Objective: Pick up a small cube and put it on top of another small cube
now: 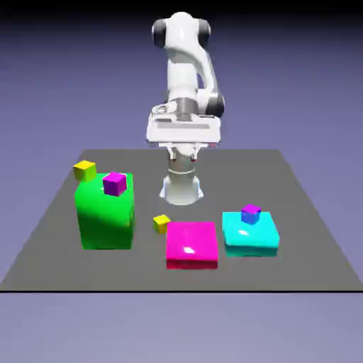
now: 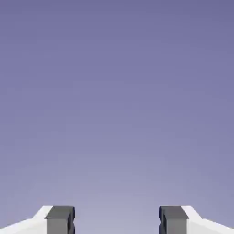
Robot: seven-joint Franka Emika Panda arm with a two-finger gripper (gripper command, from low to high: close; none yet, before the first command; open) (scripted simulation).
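Exterior view: the white arm (image 1: 186, 78) stands at 12 o'clock on the grey worktop (image 1: 298, 213), its hand held level above the base, so the tool (image 1: 183, 150) is hard to make out here. One small cube (image 1: 162, 223), yellow, lies on the worktop just beside the magenta block (image 1: 191, 243), at that block's 10 o'clock corner; whether they touch cannot be told. Another small cube (image 1: 84, 170), also yellow, lies at about 11 o'clock of the tall green block (image 1: 105, 213), whole in view on that block's top. A purple cube (image 1: 115, 183) rests on the green block's top. On the cyan block (image 1: 249, 233), at 3 o'clock of the magenta one, sits a tiny purple cube over something blue (image 1: 250, 213), too small to tell clearly.

Hand view shows only the plain backdrop; both grey fingertips (image 2: 60, 219) stand wide apart at the bottom edge, nothing between them, their lower ends cut off.
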